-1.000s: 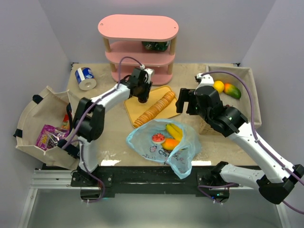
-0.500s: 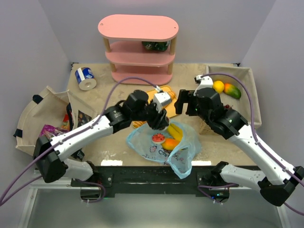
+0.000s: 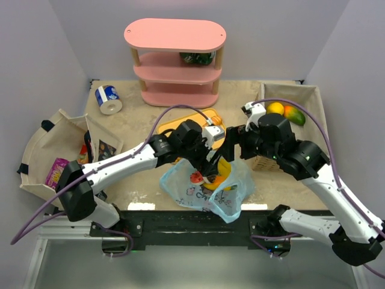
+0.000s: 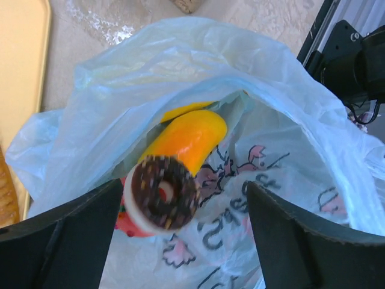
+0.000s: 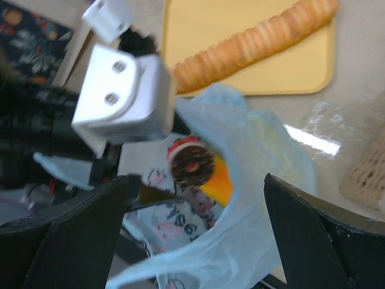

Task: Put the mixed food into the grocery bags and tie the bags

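Observation:
A light-blue grocery bag (image 3: 186, 189) with cartoon prints lies open at the table's front middle. My left gripper (image 4: 186, 235) hangs over the mouth of the bag (image 4: 289, 150), jaws wide open. Between its fingers a chocolate-glazed doughnut (image 4: 163, 192) shows blurred close to the left finger, above a yellow-orange fruit (image 4: 189, 141) and a red item (image 4: 129, 226) inside the bag. My right gripper (image 5: 195, 235) stands open just right of the bag's mouth, holding nothing, and its view shows the doughnut (image 5: 192, 165) in the bag too. From above, the left gripper (image 3: 212, 167) and right gripper (image 3: 231, 152) nearly meet.
A sliced loaf (image 5: 258, 39) lies on a yellow board (image 3: 180, 123) behind the bag. A pink shelf (image 3: 174, 60) and a blue-and-white can (image 3: 108, 99) stand at the back. The lined basket (image 3: 319, 120) at right holds fruit (image 3: 293, 114). A cloth tote (image 3: 42, 138) at left holds snack packets (image 3: 55, 171).
My left arm swung from the loaf board to over the bag with the doughnut, then its jaws opened and let it go. My right gripper moved slightly toward the bag's mouth.

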Controlling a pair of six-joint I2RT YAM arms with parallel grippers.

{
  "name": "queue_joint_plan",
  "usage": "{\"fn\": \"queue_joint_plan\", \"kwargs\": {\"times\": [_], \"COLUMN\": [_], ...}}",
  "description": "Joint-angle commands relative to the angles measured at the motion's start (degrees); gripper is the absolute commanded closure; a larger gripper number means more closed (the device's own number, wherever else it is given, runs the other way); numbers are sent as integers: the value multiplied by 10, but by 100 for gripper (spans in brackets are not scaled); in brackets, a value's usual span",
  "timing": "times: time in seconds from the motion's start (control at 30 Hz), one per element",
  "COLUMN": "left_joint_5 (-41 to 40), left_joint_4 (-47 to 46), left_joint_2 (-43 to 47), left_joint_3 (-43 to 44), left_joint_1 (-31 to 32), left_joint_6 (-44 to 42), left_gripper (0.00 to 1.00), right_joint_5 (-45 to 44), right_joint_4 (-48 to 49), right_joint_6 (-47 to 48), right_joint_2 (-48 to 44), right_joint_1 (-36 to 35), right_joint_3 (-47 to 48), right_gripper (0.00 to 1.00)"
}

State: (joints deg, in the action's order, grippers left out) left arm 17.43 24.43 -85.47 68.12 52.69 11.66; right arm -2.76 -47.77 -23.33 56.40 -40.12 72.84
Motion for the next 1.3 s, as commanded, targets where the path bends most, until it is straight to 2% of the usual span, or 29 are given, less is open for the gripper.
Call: {"fn": "queue_joint_plan", "kwargs": {"times": [0.0,0.13,0.27,0.37,0.5,0.63,0.8,1.0,1.13,1.23,1.27], "left_joint_5": [-42,-135,-192,-187,-147,-115,-171,-173,-204,-187,-180], "left_joint_4": [10,83,190,256,285,328,378,386,390,379,361], "left_joint_2": [39,85,141,180,261,287,297,297,311,322,328], "left_joint_3": [43,77,76,67,11,-46,-49,-74,-78,-103,-109], "left_joint_1": [3,-1,-2,-2,-2,-2,-2,-2,-2,-2,-2], "left_joint_6": [31,84,156,195,224,247,247,260,267,272,272], "left_gripper": [7,5,3,3,3,3,4,6,7,12,18], "right_joint_5": [158,291,324,333,312,284,262,215,184,166,160], "right_joint_4": [-89,-153,-160,-155,-135,-127,-107,-71,-56,-47,-42], "right_joint_6": [25,26,1,-29,-92,-100,-108,-141,-168,-191,-203], "right_joint_2": [10,27,-6,-31,-68,-72,-52,-23,-11,0,5], "right_joint_1": [-3,-4,-12,-36,-89,-107,-126,-183,-220,-261,-282], "right_joint_3": [68,75,53,23,-22,-47,-59,-69,-79,-89,-92], "right_gripper": [2,9,11,13,15,16,17,17,18,18,18]}}
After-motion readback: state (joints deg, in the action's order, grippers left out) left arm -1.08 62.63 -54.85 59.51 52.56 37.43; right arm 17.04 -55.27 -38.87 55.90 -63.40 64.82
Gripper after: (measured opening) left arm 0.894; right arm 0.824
